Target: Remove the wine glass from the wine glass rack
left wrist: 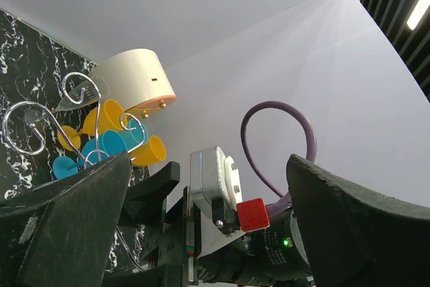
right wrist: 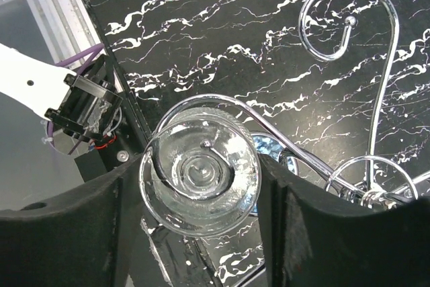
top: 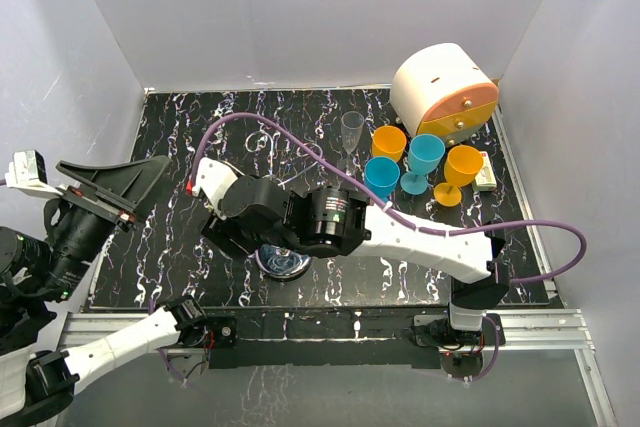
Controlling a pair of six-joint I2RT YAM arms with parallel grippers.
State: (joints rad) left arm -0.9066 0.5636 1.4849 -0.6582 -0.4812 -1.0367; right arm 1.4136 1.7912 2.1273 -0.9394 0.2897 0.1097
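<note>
The wine glass rack shows in the right wrist view as silver scroll arms (right wrist: pixel 349 25). Its round base (top: pixel 282 263) peeks out under my right arm in the top view. Its curls also show in the left wrist view (left wrist: pixel 27 126). A clear wine glass (right wrist: pixel 199 173) hangs upside down in one scroll, its foot facing the camera. My right gripper (right wrist: pixel 199 196) has a black finger pressed against each side of the glass. In the top view the right gripper (top: pixel 240 235) covers the glass. My left gripper (top: pixel 120 192) is open and empty at the far left, pointing towards the right arm.
Orange goblets (top: pixel 389 141) and blue goblets (top: pixel 424 157) stand at the back right, with a clear flute (top: pixel 351 133) beside them. A cream round box with an orange front (top: pixel 445 92) sits behind them. White walls enclose the black marbled table (top: pixel 180 137).
</note>
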